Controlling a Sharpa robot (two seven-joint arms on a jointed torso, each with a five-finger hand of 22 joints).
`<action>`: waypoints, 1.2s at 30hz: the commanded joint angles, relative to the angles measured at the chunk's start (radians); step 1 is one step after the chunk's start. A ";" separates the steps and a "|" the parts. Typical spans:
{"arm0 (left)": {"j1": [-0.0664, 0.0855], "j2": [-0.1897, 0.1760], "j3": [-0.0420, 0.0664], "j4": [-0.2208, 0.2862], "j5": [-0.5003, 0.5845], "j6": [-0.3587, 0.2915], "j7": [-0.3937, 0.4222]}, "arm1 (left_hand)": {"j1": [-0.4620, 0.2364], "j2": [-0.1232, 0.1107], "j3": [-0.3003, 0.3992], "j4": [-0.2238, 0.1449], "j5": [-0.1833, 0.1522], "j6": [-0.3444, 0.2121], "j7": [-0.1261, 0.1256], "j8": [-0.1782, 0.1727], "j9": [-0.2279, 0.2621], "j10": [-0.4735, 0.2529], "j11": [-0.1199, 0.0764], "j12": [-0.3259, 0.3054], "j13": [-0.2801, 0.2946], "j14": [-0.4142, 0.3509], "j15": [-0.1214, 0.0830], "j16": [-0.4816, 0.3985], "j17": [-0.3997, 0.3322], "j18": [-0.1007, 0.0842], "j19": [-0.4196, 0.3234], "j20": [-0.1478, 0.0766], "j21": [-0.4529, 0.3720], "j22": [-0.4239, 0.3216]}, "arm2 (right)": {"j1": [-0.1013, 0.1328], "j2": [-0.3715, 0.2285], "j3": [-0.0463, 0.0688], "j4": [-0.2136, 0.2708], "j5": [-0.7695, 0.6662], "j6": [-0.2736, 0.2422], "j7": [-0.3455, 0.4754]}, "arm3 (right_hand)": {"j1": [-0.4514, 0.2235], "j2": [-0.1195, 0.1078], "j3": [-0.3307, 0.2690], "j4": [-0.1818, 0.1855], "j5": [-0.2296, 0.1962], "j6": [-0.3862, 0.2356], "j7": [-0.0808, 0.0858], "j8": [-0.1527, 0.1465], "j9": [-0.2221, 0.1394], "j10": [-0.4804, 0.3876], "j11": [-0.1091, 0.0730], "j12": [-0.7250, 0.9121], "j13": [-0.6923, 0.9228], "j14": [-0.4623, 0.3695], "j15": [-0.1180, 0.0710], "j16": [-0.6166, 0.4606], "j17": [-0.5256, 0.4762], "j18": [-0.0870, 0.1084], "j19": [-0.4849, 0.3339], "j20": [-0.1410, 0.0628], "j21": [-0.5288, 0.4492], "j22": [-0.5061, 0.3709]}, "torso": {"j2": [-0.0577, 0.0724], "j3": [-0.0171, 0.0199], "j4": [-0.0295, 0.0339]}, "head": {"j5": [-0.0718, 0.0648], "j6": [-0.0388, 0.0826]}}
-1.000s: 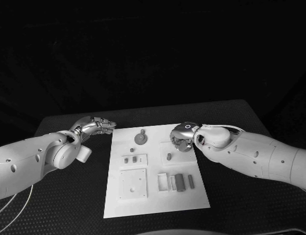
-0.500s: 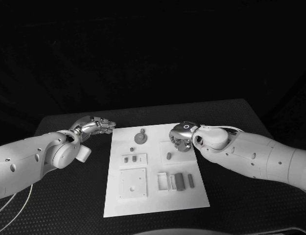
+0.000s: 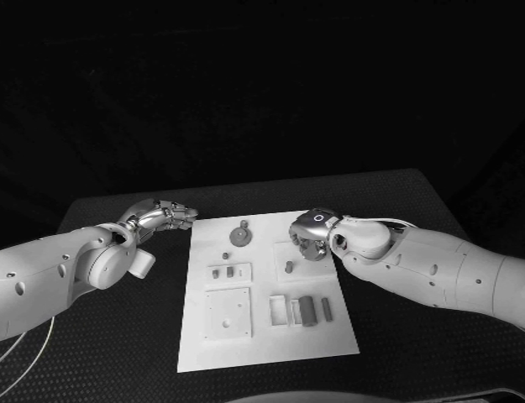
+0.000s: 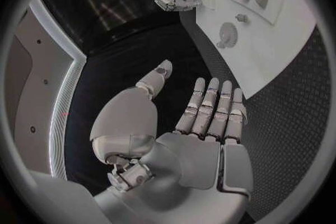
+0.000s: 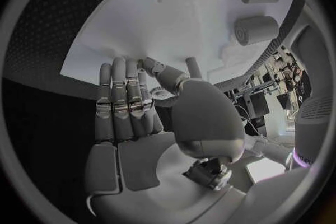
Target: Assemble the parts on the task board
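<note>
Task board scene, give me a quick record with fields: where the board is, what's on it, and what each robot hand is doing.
board: white task board flat on the black table, between the two arms
parts: round disc part at the board's far end; small peg near the middle; further small pieces nearer the robot
left robot hand: left robot hand over the table beside the board's far left corner, fingers extended, holding nothing
right robot hand: right robot hand over the board's far right area, fingers curled, nothing visibly held
</note>
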 commanded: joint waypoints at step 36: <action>0.001 0.001 0.001 -0.008 -0.003 0.012 0.006 | 0.009 0.000 -0.002 -0.006 -0.004 -0.009 0.045 0.005 -0.002 -0.008 0.003 0.004 -0.005 0.002 0.006 -0.006 0.003 -0.008 -0.012 -0.001 0.006 0.004 | -0.025 -0.052 -0.001 0.053 -0.018 -0.081 -0.041 | 0.006 0.011 0.009 0.002 -0.001 0.055 -0.022 0.031 0.032 0.070 -0.026 0.022 0.036 0.070 -0.030 0.018 0.065 0.014 0.078 -0.028 0.018 0.032 | 0.000 0.0007 -0.0012 | -0.002 0.003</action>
